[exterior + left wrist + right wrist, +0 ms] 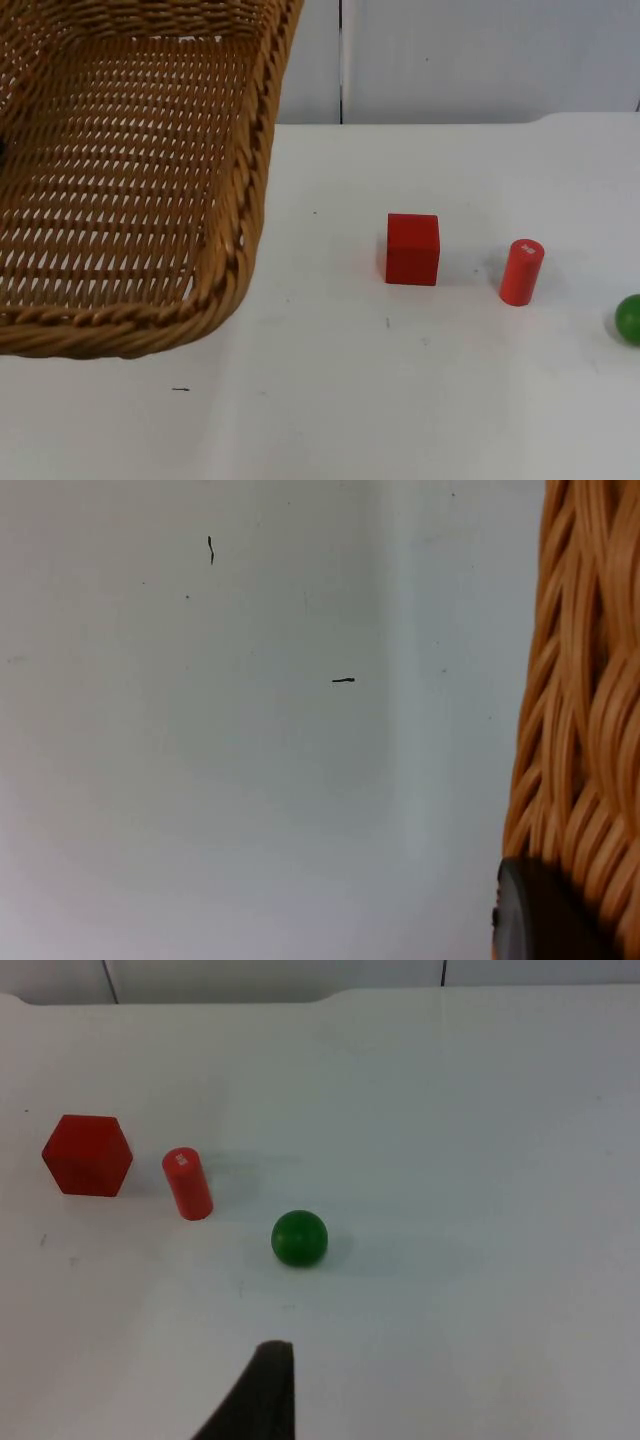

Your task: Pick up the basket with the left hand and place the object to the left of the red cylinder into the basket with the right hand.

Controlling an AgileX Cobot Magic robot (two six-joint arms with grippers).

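Observation:
A woven wicker basket (243,225) hangs tilted in the air over the table's left side, close to the top camera. My left gripper (540,912) is shut on its rim (585,710). A red cube (412,249) sits on the table just left of the red cylinder (521,271), which stands upright. My right gripper (262,1395) hovers above the table, nearer than the green ball, with the cube (87,1154) and cylinder (187,1183) further off.
A green ball (630,319) lies right of the cylinder at the top view's right edge, also seen from the right wrist (299,1238). The grey partition wall (480,55) closes the back. Small dark specks (180,389) mark the white table.

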